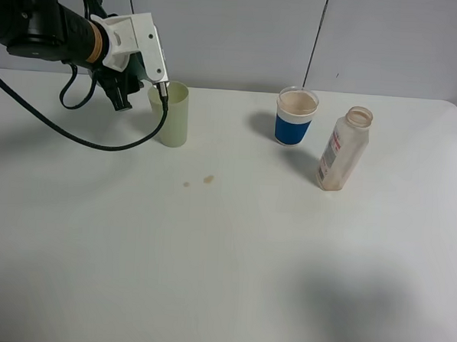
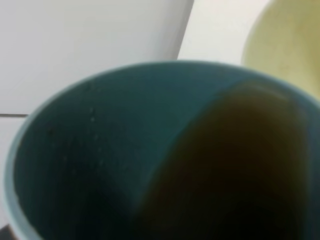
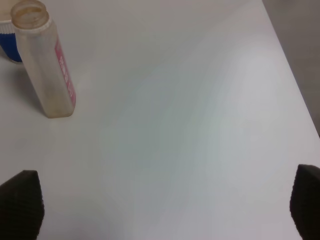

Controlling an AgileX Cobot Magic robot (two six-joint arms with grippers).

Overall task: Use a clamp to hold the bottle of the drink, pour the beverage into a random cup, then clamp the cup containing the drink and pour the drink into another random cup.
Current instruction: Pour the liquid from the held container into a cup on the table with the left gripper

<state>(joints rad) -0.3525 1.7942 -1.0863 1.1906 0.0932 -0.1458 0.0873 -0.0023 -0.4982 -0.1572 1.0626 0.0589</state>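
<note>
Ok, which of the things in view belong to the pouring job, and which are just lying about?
Job in hand:
- teal cup holding the brown drink
- pale yellow-green cup
- bottle

Lying about:
- blue-banded cup
- small brown drips

A white table (image 1: 223, 270) is seen, with a rounded corner at its far right. Toward the back right of it, a clear cup (image 1: 296, 118) with a broad blue band is stood upright, and a pale brownish tint is seen inside its upper part. Two small brown spots (image 1: 208, 179) are seen on the table left of centre, the larger just beside the smaller. Behind the table, pale grey wall panels (image 1: 220, 33) are divided by dark seams. A strip of grey floor (image 3: 300, 45) is shown past the table's edge. A soft shadow is cast on the near right part.
</note>
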